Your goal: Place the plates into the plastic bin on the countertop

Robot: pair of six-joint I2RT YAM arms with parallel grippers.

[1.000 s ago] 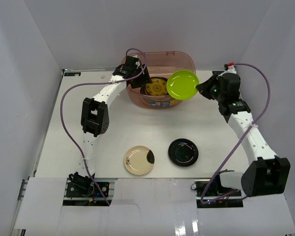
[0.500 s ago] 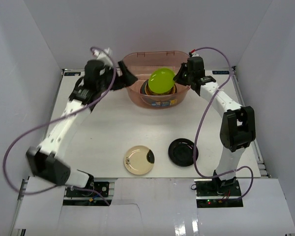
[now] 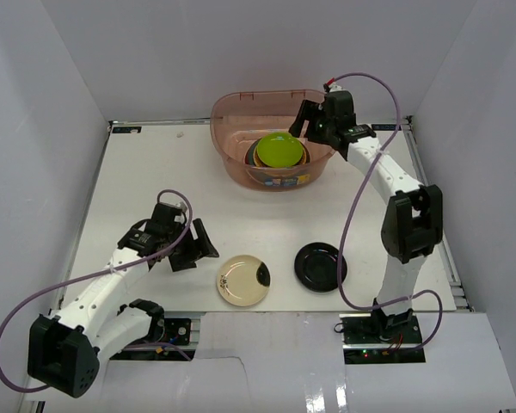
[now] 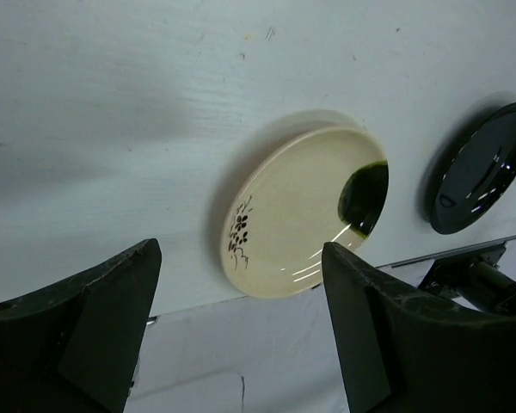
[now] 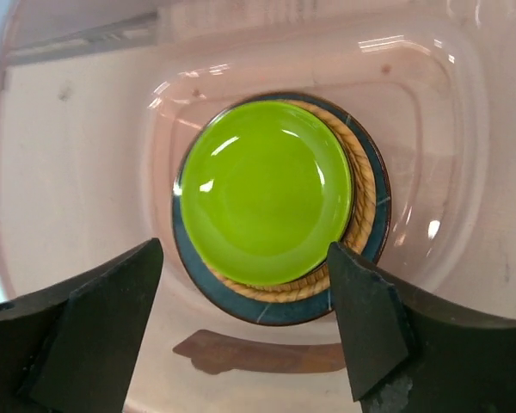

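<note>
The plastic bin [image 3: 232, 151] [image 5: 77, 172] stands at the back of the countertop [image 3: 155, 189]. Inside it a lime green plate [image 3: 278, 149] [image 5: 267, 191] lies on a woven tan plate [image 5: 361, 219] and a blue-grey one [image 5: 275, 308]. My right gripper [image 3: 304, 120] [image 5: 245, 331] hangs open above the stack, holding nothing. A cream plate with a black patch [image 3: 243, 280] [image 4: 301, 219] and a glossy black plate [image 3: 320, 266] [image 4: 480, 168] lie near the front edge. My left gripper [image 3: 199, 248] [image 4: 239, 323] stands open just left of the cream plate, apart from it.
White walls close in the countertop on three sides. A purple cable [image 3: 86, 280] loops from the left arm over the left front of the table. The table's front edge [image 4: 241, 314] runs just beyond the cream plate.
The right gripper let go of the lime green plate, which now lies on the stack in the bin. The left arm swung from the bin down to beside the cream plate.
</note>
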